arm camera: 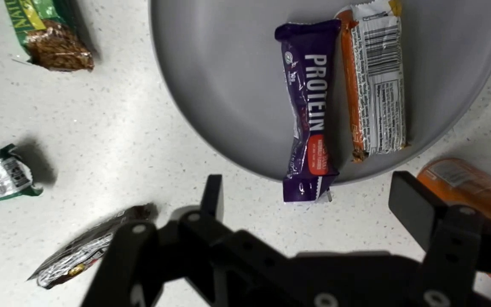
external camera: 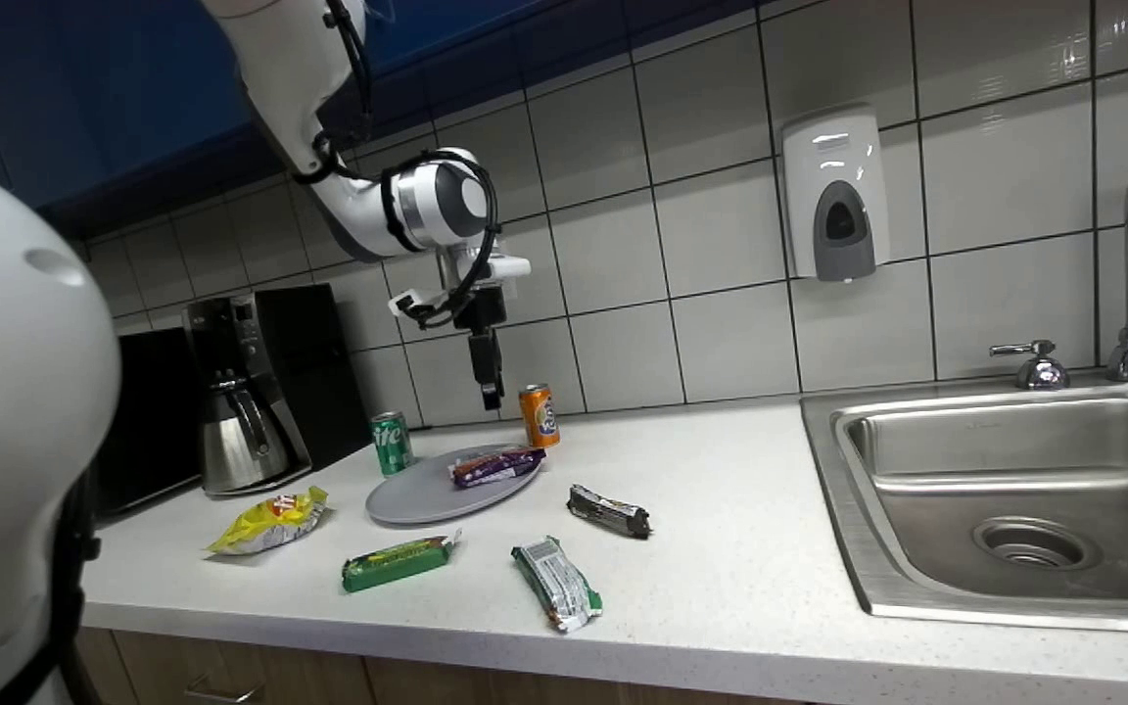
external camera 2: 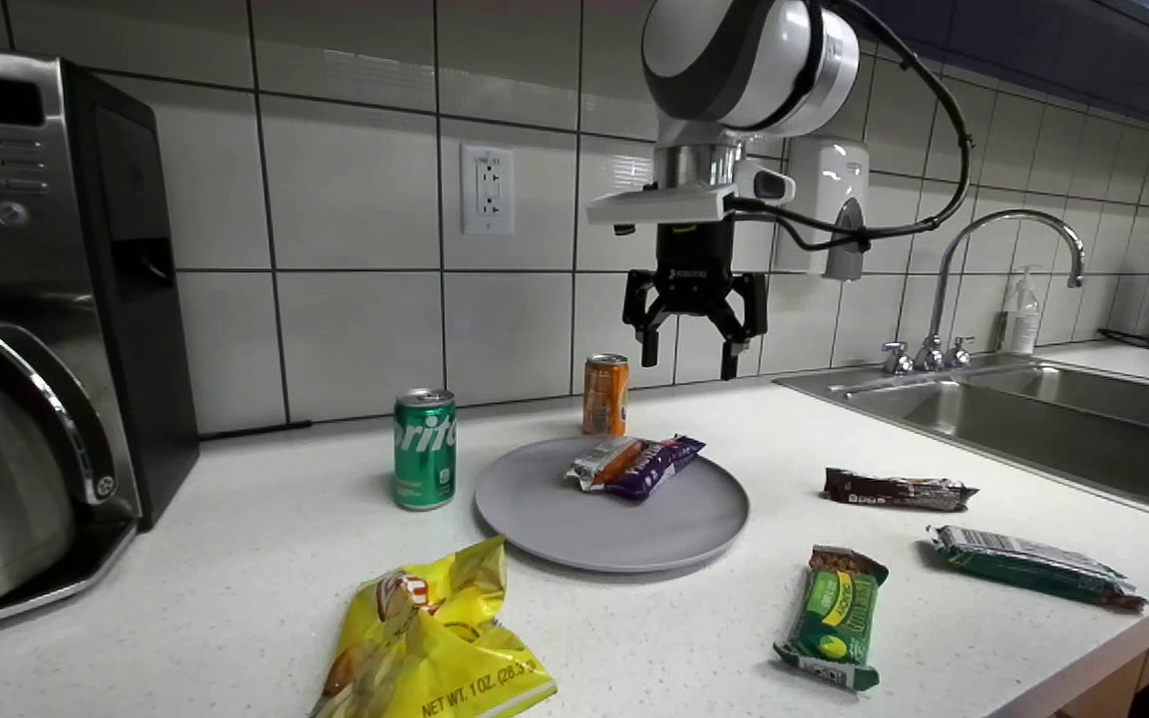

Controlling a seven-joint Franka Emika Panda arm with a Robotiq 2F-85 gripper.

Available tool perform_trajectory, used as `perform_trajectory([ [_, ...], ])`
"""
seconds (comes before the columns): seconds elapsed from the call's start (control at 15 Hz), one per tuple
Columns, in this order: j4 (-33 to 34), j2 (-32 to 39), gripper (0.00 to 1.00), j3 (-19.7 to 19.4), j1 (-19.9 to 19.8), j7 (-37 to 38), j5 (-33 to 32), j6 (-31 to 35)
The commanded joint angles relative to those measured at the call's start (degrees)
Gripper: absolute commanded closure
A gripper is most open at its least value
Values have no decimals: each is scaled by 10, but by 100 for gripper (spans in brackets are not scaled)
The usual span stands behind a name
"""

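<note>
Gripper (external camera 2: 689, 361) spread wide, hanging above the white counter (external camera 2: 694, 638) near the grey plate (external camera 2: 565, 534)! Purple bar (arm camera: 313, 98) lies on that plate, one end over its rim; tiled wall (external camera 2: 355, 189) rises behind it.

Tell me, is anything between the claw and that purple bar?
Nothing visible stands between the open gripper and the purple protein bar; the wrist view shows it whole. An orange-and-silver bar lies beside it on the plate, and an orange can stands near the rim, neither in between.
</note>
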Motion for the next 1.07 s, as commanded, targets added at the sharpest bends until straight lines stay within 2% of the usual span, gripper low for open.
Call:
perform_trajectory([
  [0.0, -36, -45, 0, -5, -6, 22, 11, -16],
  [0.67, -125, -103, 0, -21, -4, 274, -8, 25],
  [1.0, -181, -153, 0, -26, -12, 374, -49, 38],
])
